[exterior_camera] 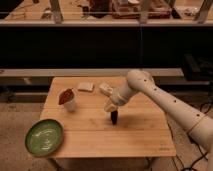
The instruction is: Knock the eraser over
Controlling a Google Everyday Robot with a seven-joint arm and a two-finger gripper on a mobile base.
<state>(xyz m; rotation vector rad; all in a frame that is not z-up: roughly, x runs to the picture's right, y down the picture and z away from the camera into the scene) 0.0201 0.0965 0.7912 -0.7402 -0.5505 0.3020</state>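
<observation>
On the wooden worktop (135,140) I can see five loose things, and one white arm (165,102) reaches over it from the right side. The arm bends at its elbow above the back right part of the worktop and comes down toward the middle.

The biggest thing is one green plate (44,137). It lies at the front left corner and its rim goes a little over the left edge. Next is one white cup (70,103) with something red-brown in it, standing in the left half, well apart from the plate. Behind it, close to the back edge, lies one pale flat pad (85,86). Just to its right is one white oblong box (105,89), partly near the arm.

The smallest thing is one eraser (114,117), a dark thin block. It stands upright near the middle of the worktop. The hand (110,106) is directly above it and a little to the left, very near its top; I cannot tell if they touch, and I cannot tell its grip.

The front half and the right front corner of the worktop have open wood around the eraser.
</observation>
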